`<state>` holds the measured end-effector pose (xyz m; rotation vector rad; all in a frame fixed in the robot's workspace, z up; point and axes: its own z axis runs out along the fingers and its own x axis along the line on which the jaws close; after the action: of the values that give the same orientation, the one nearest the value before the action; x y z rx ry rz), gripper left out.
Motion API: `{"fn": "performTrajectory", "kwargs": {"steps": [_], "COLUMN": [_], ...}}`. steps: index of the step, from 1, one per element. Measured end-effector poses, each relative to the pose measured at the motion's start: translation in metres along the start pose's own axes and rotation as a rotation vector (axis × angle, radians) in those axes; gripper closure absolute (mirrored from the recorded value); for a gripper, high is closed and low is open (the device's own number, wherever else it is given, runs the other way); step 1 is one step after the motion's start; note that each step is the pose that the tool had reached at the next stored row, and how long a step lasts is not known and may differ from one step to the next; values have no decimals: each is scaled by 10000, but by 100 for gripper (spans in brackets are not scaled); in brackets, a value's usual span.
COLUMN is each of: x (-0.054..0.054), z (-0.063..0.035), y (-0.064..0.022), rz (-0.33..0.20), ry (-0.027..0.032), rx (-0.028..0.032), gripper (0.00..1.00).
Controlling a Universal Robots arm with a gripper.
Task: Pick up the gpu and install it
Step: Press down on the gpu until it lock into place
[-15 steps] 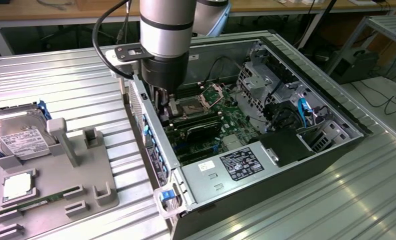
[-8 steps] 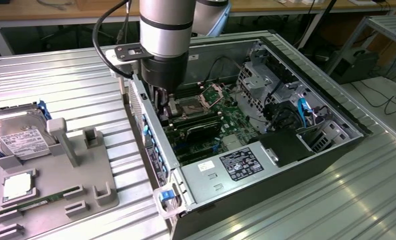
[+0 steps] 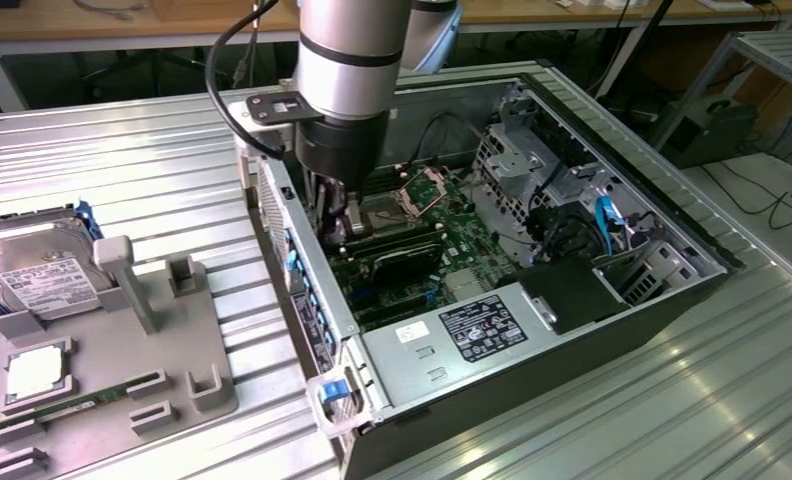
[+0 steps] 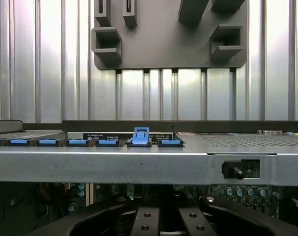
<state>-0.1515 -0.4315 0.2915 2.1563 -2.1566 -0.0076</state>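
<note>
Gripper [image 3: 340,222] lowered inside the open computer case [image 3: 663,225], at its left wall over the motherboard [image 3: 466,245]; fingers [image 4: 145,222] clenched, grasp unclear; gpu [image 3: 403,265] apparently lying dark on the motherboard just right of the gripper; hard drive [image 3: 36,280] in grey fixture [image 3: 169,350], far left.

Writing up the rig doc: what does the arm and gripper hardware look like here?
Arm: silver-grey cylindrical segments with a black band, pale blue-grey joint cap behind. Black wrist section below, with a small grey bracket at its side. A black cable loops alongside. Gripper: black fingers, flat plates with round screw holes.
</note>
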Motion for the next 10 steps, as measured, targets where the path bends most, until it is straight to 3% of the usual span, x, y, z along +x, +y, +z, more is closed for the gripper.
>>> {"fn": "performTrajectory", "kwargs": {"steps": [4, 10], "x": [39, 39], "z": [3, 9], "y": [1, 14], "rz": [-5, -15], "ry": [1, 50], "rx": [-82, -276], "gripper": [89, 89]}}
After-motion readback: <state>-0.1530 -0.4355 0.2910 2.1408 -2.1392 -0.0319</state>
